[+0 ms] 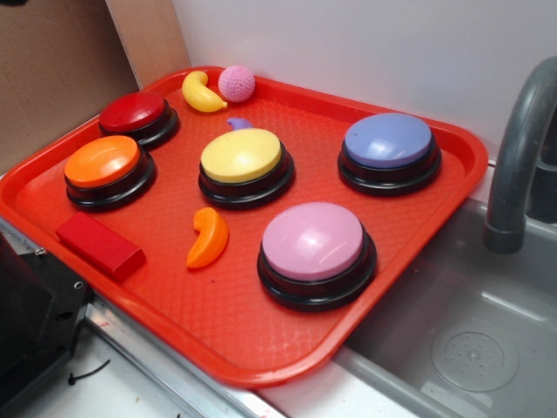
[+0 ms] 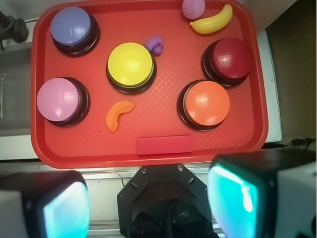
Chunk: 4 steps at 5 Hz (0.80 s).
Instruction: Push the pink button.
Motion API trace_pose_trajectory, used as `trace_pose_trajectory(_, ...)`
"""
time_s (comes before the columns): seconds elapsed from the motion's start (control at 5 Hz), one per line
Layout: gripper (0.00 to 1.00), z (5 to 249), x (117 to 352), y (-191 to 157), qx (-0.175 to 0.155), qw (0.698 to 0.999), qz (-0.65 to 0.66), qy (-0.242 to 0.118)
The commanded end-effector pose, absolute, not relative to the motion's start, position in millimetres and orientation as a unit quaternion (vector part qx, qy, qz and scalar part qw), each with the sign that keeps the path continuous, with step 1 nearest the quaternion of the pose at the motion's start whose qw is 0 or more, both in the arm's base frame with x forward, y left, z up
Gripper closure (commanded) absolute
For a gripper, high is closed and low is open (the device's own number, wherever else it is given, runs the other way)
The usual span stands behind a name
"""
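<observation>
Red tray [image 1: 452, 187] is holding five dome buttons, spaced apart so each is easy to press alone. Pink button [image 2: 58, 99] is sitting at tray corner near sink, nothing touching it. Gripper [image 2: 148, 203] is hanging high, fingers wide apart (not near button yet).

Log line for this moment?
claw: open, high over tray edge | pink button: untouched | contact: none | step: approach pending

Glossy smooth plastic pink button [image 1: 312, 240], textured red tray [image 1: 244, 322] (pebbled), knitted-looking ball [image 1: 236, 84]
</observation>
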State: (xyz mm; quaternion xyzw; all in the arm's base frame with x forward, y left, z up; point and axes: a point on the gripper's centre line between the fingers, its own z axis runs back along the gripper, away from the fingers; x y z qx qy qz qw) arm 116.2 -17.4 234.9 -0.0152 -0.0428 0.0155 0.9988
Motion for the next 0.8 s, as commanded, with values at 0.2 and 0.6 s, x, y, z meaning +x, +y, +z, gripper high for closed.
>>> trace_pose_trajectory(0.2,0.0,198,166,-67,0.036,0.993,-0.112,-0.026)
trace_pose_trajectory(0.6,0.0,124,208,-160,0.083,0.93,-0.354,-0.052)
